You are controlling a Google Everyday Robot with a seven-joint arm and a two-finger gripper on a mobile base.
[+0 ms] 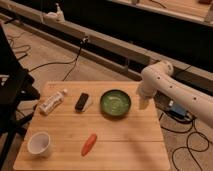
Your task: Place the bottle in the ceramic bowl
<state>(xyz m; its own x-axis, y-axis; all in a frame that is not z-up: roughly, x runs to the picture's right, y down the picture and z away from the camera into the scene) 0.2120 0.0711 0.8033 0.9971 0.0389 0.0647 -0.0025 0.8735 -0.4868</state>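
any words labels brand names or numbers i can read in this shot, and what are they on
No text here can be read.
bottle: reddish-brown printed label, too blurred to read.
black-and-white block: no legible marking.
ceramic bowl, white cup, orange item: no text visible.
gripper, at the right edge of the table, just right of the bowl: no marking visible.

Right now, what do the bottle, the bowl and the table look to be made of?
The bottle: likely plastic, matte white with a printed label. The bowl: looks like glazed ceramic, glossy green with a paler centre. The table: wood, pale with streaky lengthwise grain. The hand hangs at the table's right edge, beside the bowl.
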